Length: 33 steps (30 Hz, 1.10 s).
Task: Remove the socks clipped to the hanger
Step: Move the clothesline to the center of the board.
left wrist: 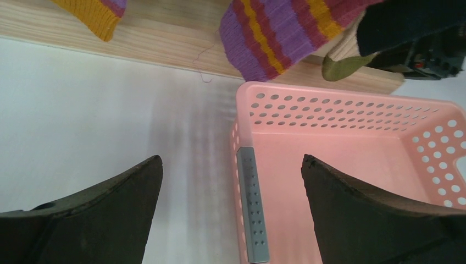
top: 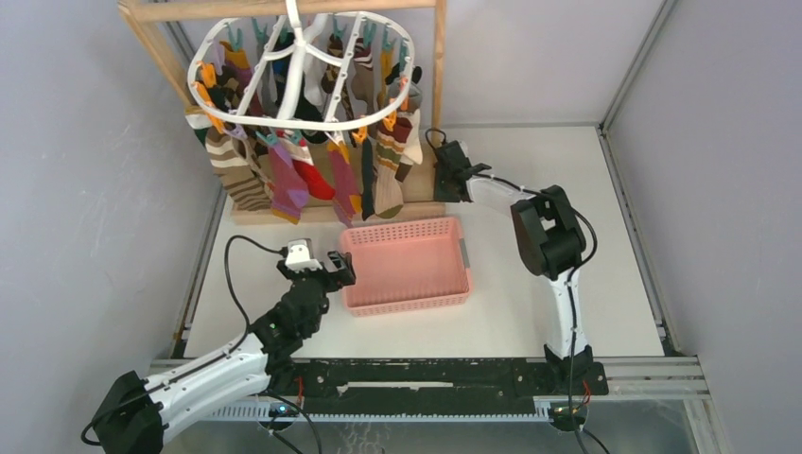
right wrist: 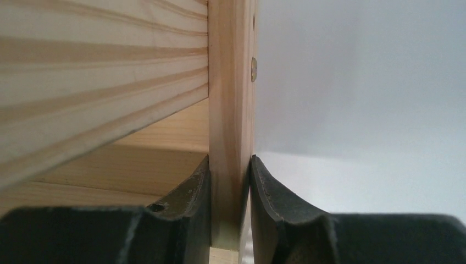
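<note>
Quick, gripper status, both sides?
Left gripper: open, holding nothing, by the pink basket rim.
Right gripper: shut on the wooden post of the stand.

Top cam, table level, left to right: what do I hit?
left gripper → pink basket → right arm's elbow. The right gripper is left out, since it overlaps the basket's span.

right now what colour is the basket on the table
The basket is pink, with perforated walls and a grey handle strip; it shows best in the left wrist view.
</note>
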Tool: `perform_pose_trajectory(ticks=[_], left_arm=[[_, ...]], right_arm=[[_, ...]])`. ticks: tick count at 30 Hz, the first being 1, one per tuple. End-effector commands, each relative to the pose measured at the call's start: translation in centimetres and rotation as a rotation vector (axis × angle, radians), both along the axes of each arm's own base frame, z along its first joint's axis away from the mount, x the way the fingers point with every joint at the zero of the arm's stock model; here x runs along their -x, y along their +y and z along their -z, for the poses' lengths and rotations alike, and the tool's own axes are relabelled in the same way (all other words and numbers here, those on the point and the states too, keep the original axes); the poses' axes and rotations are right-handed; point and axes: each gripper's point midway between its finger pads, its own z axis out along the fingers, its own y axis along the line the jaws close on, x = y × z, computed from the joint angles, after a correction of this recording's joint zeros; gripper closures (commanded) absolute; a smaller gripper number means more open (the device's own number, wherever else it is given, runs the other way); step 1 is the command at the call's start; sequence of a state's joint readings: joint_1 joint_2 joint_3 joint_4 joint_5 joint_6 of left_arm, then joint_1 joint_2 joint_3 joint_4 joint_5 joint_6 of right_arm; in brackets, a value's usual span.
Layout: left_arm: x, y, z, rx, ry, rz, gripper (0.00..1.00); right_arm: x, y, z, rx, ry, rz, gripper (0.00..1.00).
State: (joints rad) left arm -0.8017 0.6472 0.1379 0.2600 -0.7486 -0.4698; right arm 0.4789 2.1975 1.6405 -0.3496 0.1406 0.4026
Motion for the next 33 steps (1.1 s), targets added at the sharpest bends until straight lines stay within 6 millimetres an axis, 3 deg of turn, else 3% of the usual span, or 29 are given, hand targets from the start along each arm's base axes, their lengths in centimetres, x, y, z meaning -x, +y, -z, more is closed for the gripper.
perform_pose_trajectory(ticks=[1,8,20,30,33], left_arm=[[-0.6,-0.3,-1.8,0.018,-0.026,-0.005,0.0],[-0.9,-1.2,-2.4,0.02,-0.017,0.017,0.0],[-1.3,-1.9,-2.5,0.014,-0.002,0.031,0.0],[-1.4,-2.0,-2.8,0.003,0.004,0.034,0.0],[-1.4,-1.8,-3.2,-0.006,0.001,0.026,0.0]], right_arm=[[1.3,-6.8,-0.9,0.021,0.059,0.074,1.0],[2.8,-11.6,-0.1,0.053,0.094,0.13,1.0],[4.6,-15.9,-2.0,0.069,0.092,0.18,1.0],[5.3,-20.7,-1.4,0.159,0.127,0.297,1.0],[5.3,-21.1,-1.5,0.162,0.123,0.309,1.0]])
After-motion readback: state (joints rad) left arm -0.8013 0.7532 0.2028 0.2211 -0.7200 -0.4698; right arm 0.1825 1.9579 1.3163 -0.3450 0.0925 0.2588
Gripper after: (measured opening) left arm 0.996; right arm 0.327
